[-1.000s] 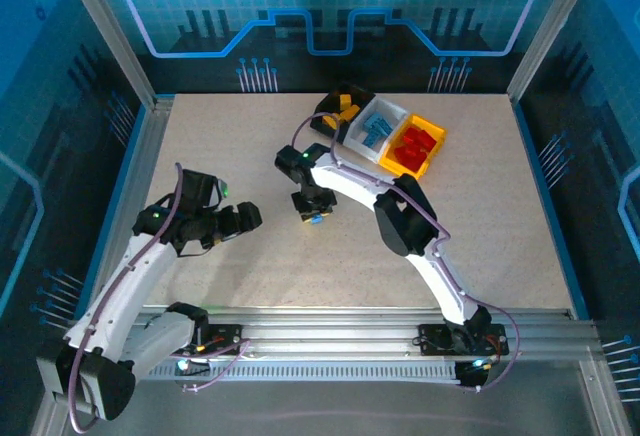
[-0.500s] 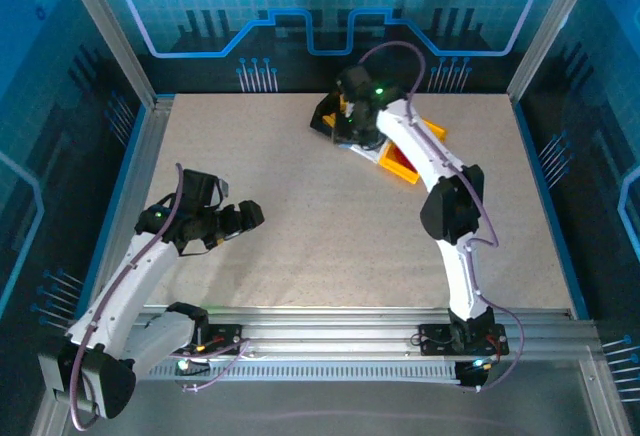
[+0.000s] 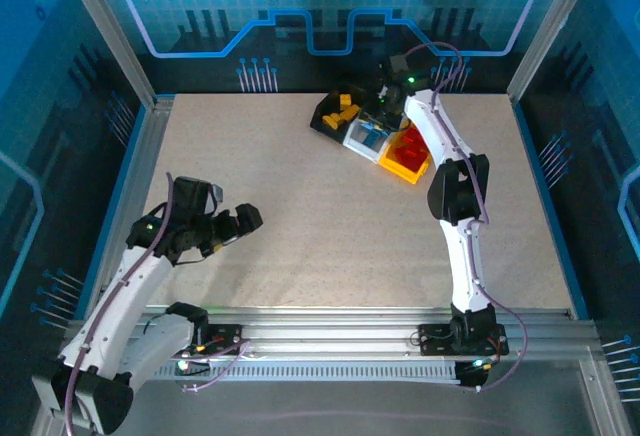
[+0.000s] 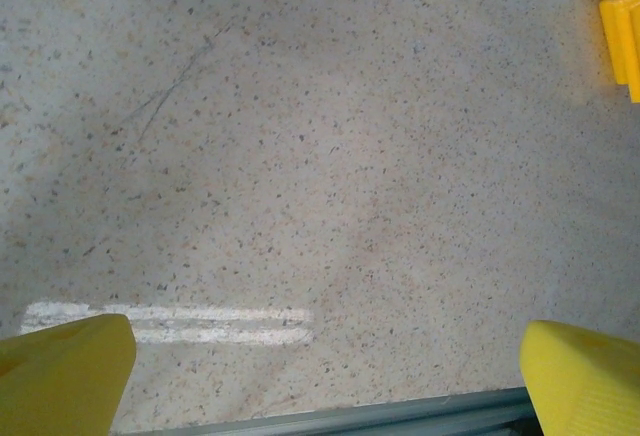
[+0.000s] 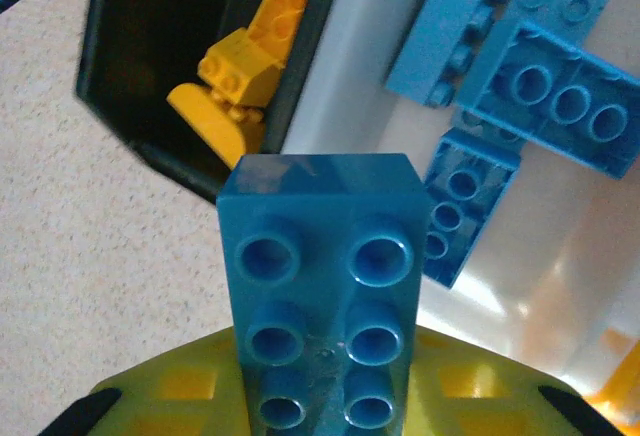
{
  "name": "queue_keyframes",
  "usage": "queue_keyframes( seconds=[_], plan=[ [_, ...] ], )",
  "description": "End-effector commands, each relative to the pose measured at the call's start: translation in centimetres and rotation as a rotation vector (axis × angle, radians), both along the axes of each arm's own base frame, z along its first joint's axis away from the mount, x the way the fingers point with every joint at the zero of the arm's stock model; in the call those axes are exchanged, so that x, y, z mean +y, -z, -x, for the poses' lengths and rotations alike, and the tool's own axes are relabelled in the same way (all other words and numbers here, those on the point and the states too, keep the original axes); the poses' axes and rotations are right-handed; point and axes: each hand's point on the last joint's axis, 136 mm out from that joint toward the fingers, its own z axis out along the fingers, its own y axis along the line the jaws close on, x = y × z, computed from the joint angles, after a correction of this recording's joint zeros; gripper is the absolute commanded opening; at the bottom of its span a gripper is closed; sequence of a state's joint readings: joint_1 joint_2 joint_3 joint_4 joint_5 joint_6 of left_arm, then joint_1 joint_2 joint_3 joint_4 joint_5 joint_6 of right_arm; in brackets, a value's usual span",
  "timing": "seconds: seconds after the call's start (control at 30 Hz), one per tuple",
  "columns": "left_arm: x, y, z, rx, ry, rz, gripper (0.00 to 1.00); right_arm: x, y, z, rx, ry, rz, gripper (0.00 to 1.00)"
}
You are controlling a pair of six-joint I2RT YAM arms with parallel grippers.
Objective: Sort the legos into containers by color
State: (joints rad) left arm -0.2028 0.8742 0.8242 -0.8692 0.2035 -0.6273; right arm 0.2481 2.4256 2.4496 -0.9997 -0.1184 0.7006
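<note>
**Right gripper holds a blue brick over the bins; left gripper spread above bare table**

From above, the three bins sit in a slanted row at the far side of the table [image 3: 250,156]. The black bin [image 3: 322,121] is on the left, the white bin [image 3: 358,139] in the middle and the yellow bin [image 3: 395,168] on the right. The right gripper [image 3: 380,116] reaches over the middle of that row, and the arm covers whatever it carries.

The right wrist camera supplies what the arm hides. The right gripper [image 5: 320,391] is pinched on a blue brick [image 5: 325,276], studs facing the lens. The brick hangs over the wall where the black bin [image 5: 110,86] meets the white bin [image 5: 350,86]. Yellow-orange bricks [image 5: 240,66] lie in the black bin and loose blue bricks [image 5: 540,86] in the white one. How high the held brick hangs cannot be told.

The overhead view adds red bricks [image 3: 412,146] in the yellow bin.

The left gripper [image 3: 250,219] sits near the left side of the table, well apart from the bins. Its own camera shows the left gripper [image 4: 320,396] with its yellow fingertips [image 4: 60,371] spread wide over speckled table [image 4: 300,156] and nothing between them. A corner of the yellow bin [image 4: 622,41] shows at the upper right.
</note>
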Motion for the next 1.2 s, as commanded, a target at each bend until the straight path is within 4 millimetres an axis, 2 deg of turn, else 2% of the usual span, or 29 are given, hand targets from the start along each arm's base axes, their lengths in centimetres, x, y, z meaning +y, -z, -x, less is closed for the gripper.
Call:
queue_keyframes(
  seconds=[0.0, 0.23, 0.4, 0.57, 0.73, 0.9, 1.07, 1.17],
  plan=[
    [0.1, 0.9, 1.3, 0.06, -0.03, 0.033, 0.99, -0.5, -1.3, -2.0, -0.046, 0.042, -0.08, 0.31],
    [0.1, 1.5, 1.8, 0.085, -0.052, 0.041, 0.99, -2.2, 0.6, -3.9, -0.02, 0.112, -0.145, 0.33],
    [0.0, 1.6, 1.3, 0.077, -0.074, 0.056, 0.99, -3.1, 1.3, -4.9, -0.017, 0.151, -0.185, 0.35],
    [-0.3, 1.5, 0.2, 0.078, -0.078, 0.068, 0.99, -3.8, 1.9, -5.1, -0.005, 0.162, -0.207, 0.49],
    [-0.5, 1.2, -0.8, 0.068, -0.074, 0.065, 0.99, -4.1, 0.9, -4.6, -0.015, 0.14, -0.196, 0.6],
    [-0.8, 1.2, -2.4, 0.04, -0.078, 0.076, 0.99, -4.1, -0.5, -3.3, -0.018, 0.109, -0.197, 0.62],
    [-1.1, 1.3, -4.3, 0.019, -0.093, 0.088, 0.99, -2.4, -3.3, -1.4, -0.086, -0.015, -0.247, 0.63],
    [-1.3, 1.4, -5.3, 0.008, -0.102, 0.095, 0.99, -1.4, -5.1, 0.6, -0.133, -0.129, -0.29, 0.65]
  ],
)
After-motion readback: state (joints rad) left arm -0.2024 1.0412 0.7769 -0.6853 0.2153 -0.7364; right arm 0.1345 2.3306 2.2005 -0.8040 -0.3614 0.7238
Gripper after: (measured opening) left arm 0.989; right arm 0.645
